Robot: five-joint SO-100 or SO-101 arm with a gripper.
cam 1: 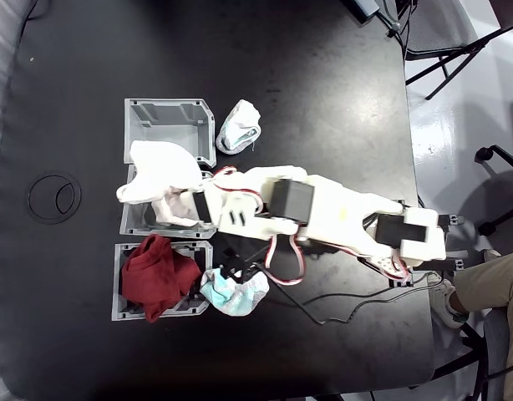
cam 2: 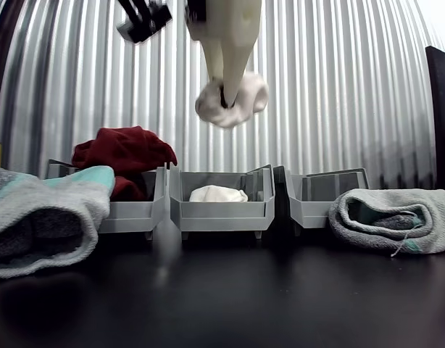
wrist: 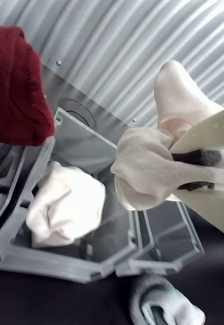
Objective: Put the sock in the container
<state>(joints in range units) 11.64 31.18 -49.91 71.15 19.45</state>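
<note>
My gripper [cam 1: 180,200] is shut on the sock [cam 1: 159,173], a plain white bunched sock held in the air. In the other view the sock [cam 2: 233,101] hangs from the gripper [cam 2: 226,98] well above the container [cam 2: 222,212], the middle one of three grey bins. In the wrist view the dark pads [wrist: 195,157] pinch the sock [wrist: 142,172], with the container [wrist: 51,264] below and to the left. Another white sock [wrist: 66,203] lies inside that container [cam 1: 127,225].
A bin with red cloth [cam 1: 160,280] stands on one side of the container and an empty grey bin [cam 1: 169,125] on the other. Two mint-trimmed socks [cam 1: 238,125] [cam 1: 234,292] lie on the black table beside the bins. Cables [cam 1: 340,301] trail near the arm's base.
</note>
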